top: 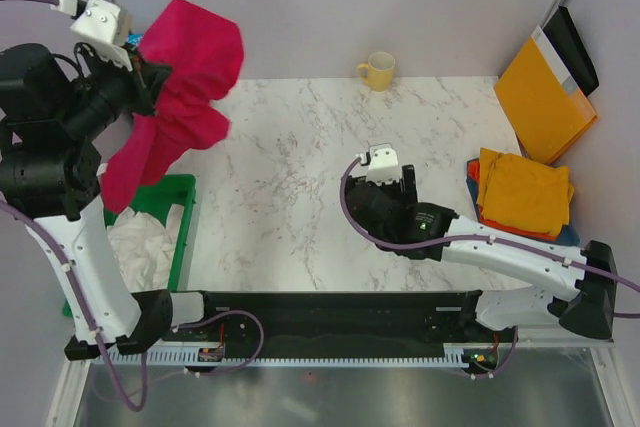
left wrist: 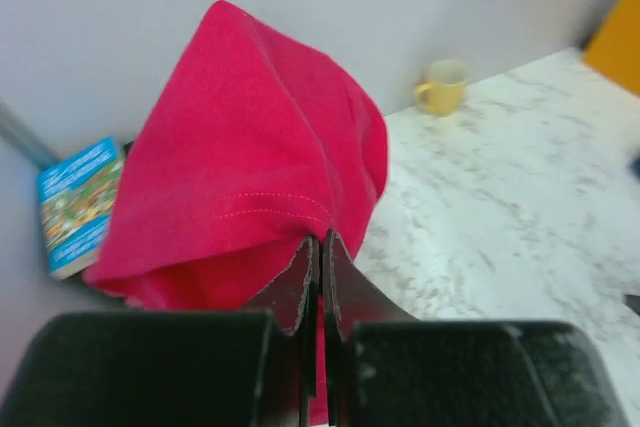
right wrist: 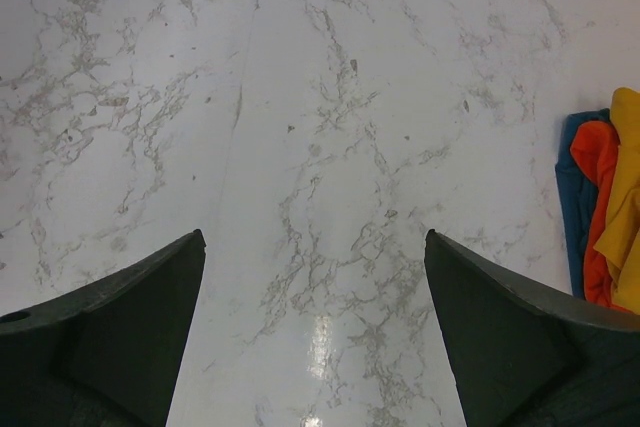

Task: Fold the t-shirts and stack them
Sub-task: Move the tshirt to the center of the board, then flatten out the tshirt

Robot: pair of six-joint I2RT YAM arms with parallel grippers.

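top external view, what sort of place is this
Probably a robot test cell, not a home: plain grey panels wall in a marble-look table, the left arm and right arm are bolted at its near edge, and folded t-shirts sit stacked like props.

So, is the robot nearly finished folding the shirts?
Done: mustard-yellow, orange-red and blue cloth t-shirts lie stacked at right. In hand: left jaws hold the crimson red cloth t-shirt aloft. Left: folding it, plus the crumpled white cloth in the green plastic bin.

Read nothing legible. In my left wrist view, a blue printed book (left wrist: 80, 205) sat left of the crimson t-shirt (left wrist: 250, 157). It carried coloured print, all too blurred for me to make out any words.
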